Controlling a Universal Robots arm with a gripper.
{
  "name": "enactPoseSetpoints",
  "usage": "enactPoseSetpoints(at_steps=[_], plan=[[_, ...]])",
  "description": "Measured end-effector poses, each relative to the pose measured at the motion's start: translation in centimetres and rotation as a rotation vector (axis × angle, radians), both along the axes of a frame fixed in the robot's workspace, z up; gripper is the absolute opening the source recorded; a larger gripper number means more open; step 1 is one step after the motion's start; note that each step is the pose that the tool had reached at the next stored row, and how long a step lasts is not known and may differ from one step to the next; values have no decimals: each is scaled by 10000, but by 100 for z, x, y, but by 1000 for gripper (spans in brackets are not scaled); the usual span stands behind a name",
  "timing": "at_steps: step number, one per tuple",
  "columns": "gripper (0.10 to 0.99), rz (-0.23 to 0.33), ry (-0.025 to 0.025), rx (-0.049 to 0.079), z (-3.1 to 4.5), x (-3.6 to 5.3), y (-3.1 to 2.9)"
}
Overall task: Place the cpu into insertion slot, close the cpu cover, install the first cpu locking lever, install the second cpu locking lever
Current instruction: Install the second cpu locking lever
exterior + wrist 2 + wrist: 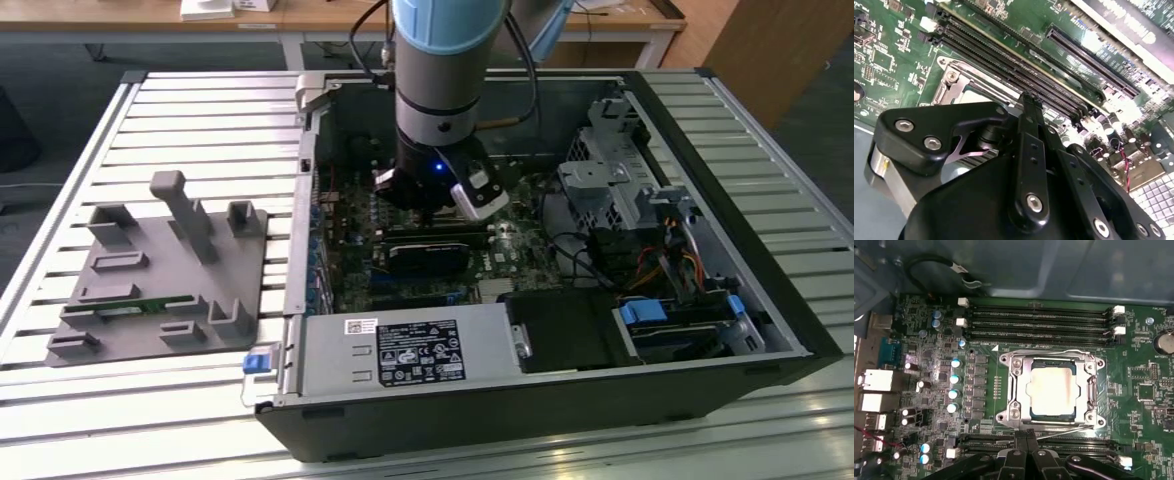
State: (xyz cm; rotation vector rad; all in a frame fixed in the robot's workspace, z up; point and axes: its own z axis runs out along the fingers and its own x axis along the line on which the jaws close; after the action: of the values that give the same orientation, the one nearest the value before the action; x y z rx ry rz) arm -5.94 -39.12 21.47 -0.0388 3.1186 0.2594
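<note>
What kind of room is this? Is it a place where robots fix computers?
Probably a workshop or robot lab. An open computer case lies on a slatted metal table, a grey parts holder sits beside it, and wooden desks stand behind.

Open black computer case (747, 330) laid on slatted metal table (200, 100). Grey fixture plate (160, 275) set near table's edge at exterior view's left. Silver power supply (400, 352) mounted at case's near wall. Several black memory slots (1039, 322) seen on green motherboard (1139, 385).
</note>
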Motion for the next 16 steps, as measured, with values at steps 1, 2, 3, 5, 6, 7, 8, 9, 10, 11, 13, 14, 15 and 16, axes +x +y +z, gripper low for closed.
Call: enactPoseSetpoints(at_steps=[1,2,3,5,6,7,8,9,10,11,13,14,15,16], plan=[[110,0,0,34,0,-7,-18],[110,0,0,62,-1,-15,-38],[110,0,0,88,-3,-20,-55],[110,-1,1,143,-15,-32,-75],[110,-1,1,177,-23,-44,-79],[110,0,0,209,-32,-52,-80],[110,-1,0,236,-42,-56,-80],[110,1,-1,257,-55,-61,-79],[110,0,0,267,-68,-67,-80],[110,0,0,283,-80,-73,-80],[110,-1,1,355,-88,-107,-82],[110,-2,1,397,-90,-113,-84],[110,-3,0,427,-93,-115,-87],[110,-5,0,450,-96,-115,-93]])
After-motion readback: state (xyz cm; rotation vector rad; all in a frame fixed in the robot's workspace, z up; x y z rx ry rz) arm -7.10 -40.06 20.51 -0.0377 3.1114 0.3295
